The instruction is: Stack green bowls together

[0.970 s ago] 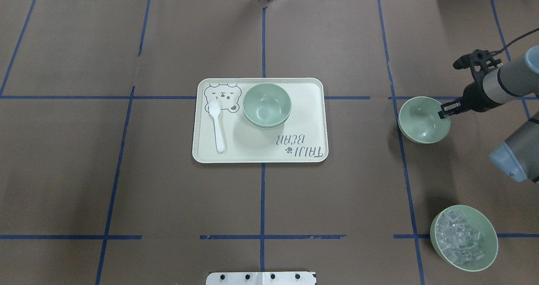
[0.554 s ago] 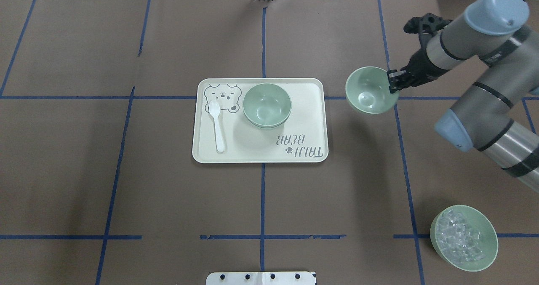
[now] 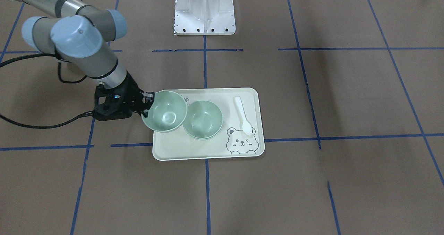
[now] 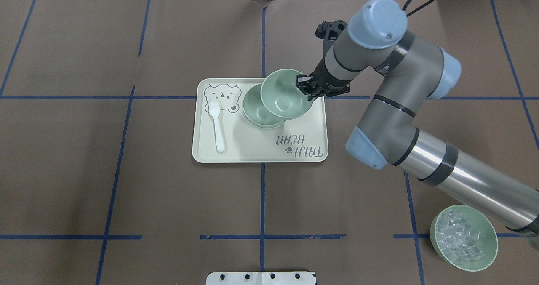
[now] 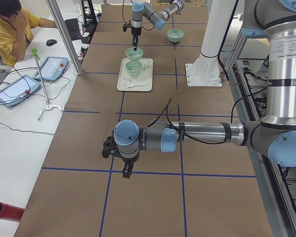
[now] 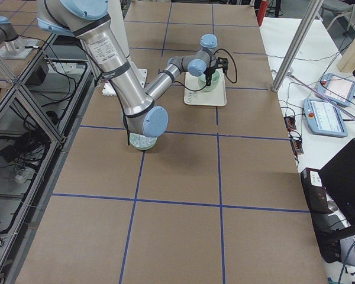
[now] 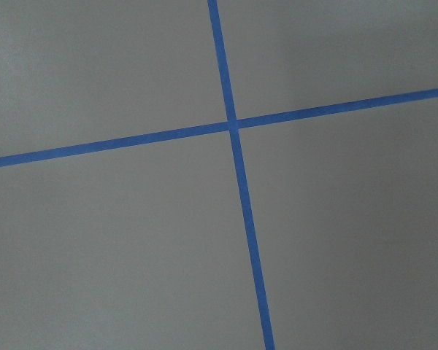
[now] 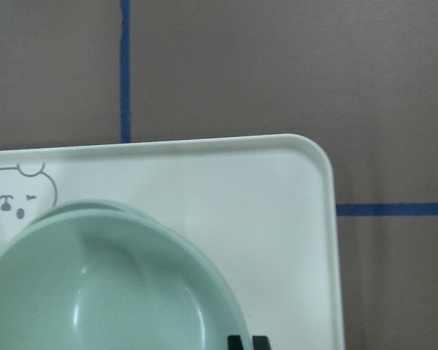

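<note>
There's the right gripper (image 4: 305, 88), clamped on the rim of one green bowl (image 4: 285, 94). The bowl juts out from it toward the bench's left end, held up over the tray (image 4: 236, 152) in the middle of the bench. Just beside and below sit the bowls on the tray (image 4: 254, 110); a double rim shows there, so it looks like two nested. From above, the held bowl hides part of them. The wrist camera cuts the gripper off at the frame's bottom. The left gripper (image 5: 124, 170) hangs well above the bench near its left end, well apart from the tray. Open or closed, can't tell.
</note>
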